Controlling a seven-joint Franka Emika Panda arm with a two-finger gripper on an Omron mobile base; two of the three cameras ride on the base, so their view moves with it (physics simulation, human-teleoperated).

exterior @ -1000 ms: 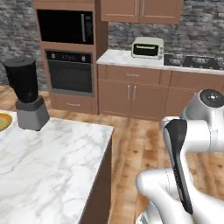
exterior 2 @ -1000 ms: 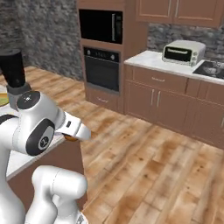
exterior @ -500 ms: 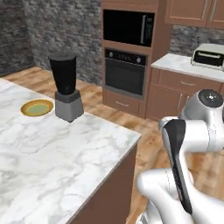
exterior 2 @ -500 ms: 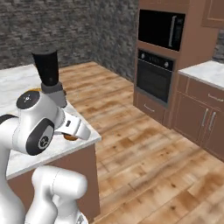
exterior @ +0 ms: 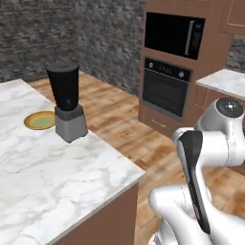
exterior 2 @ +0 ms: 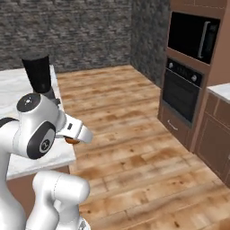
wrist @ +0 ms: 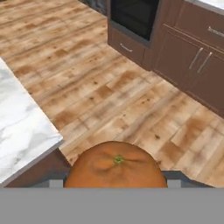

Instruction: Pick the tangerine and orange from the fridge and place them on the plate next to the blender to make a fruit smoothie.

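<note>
A round orange citrus fruit (wrist: 116, 168) with a small green stem spot sits between my gripper's (wrist: 115, 180) finger tips; I cannot tell whether it is the tangerine or the orange. In the right base view the gripper (exterior 2: 75, 136) hangs just off the island's near corner, with a sliver of the fruit (exterior 2: 70, 140) under it. The black-jarred blender (exterior: 67, 101) on its grey base stands on the marble island (exterior: 52, 172), also seen as the blender (exterior 2: 39, 75) behind my arm. Touching-close to its left lies the yellow-ochre plate (exterior: 39, 120), bare. The fridge is out of view.
A wall oven (exterior: 165, 87) with a microwave (exterior: 174, 34) above stands in brown cabinetry across the wooden floor (exterior 2: 134, 148). Lower cabinets (wrist: 197, 65) line the right. The island's corner (wrist: 26, 131) lies left of the gripper in the hand view.
The whole picture has shifted: the base has moved, so blender and plate now sit further into the left base view. The fruit stays in the gripper.
</note>
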